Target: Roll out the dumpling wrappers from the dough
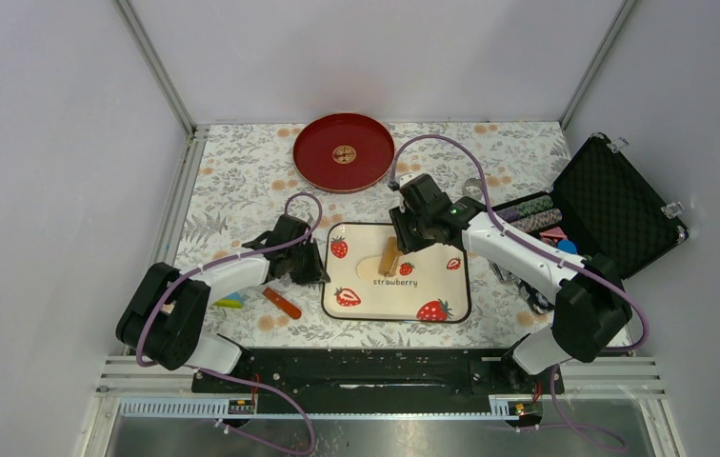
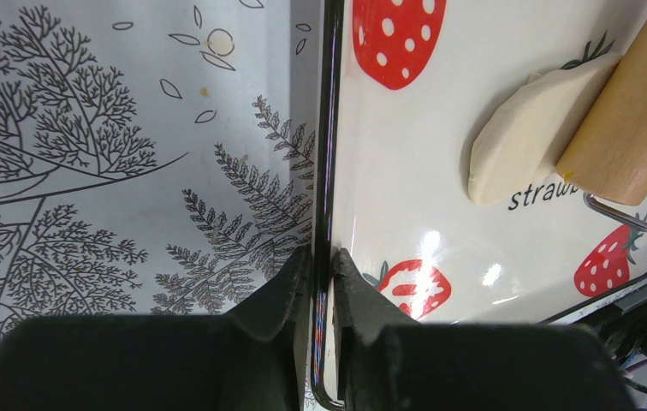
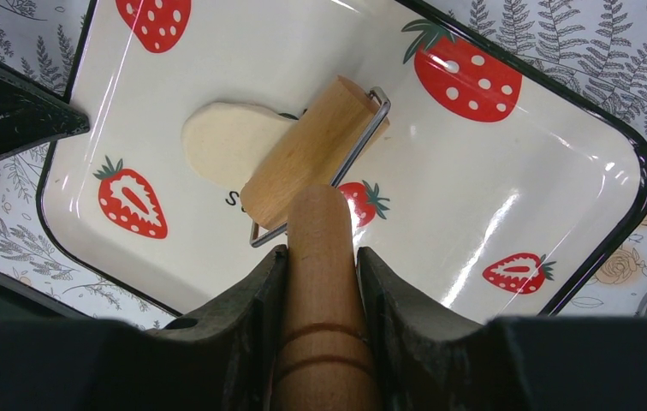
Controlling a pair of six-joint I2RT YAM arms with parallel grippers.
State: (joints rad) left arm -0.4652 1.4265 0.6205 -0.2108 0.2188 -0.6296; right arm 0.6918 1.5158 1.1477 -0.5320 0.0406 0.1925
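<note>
We see the left gripper (image 2: 323,264) pinched tight on the black left rim of the strawberry tray (image 2: 406,163). One finger sits outside the rim over the fern-print worktop (image 2: 132,171) and the other sits inside the tray.

Across from it, the right gripper (image 3: 322,257) is clamped around the wooden handle of the rolling pin (image 3: 307,154), both fingers pressed against the wood. The pin's short wooden drum hangs in a wire frame and lies slantwise near the middle of the tray.

The dumpling wrapper (image 3: 230,145), a pale cream oval of flattened dough, lies on the tray floor beside the printed word "strawberry". Its right end is under the drum and the rest pokes out toward the left arm.

In the overhead view a red plate (image 1: 344,152) sits at the far edge of the worktop, well apart from the tray. An open black case (image 1: 613,205) lies at the right with rows of chips inside it. A small orange piece (image 1: 282,303) lies on the worktop near the left arm, just beside the tray's left side
</note>
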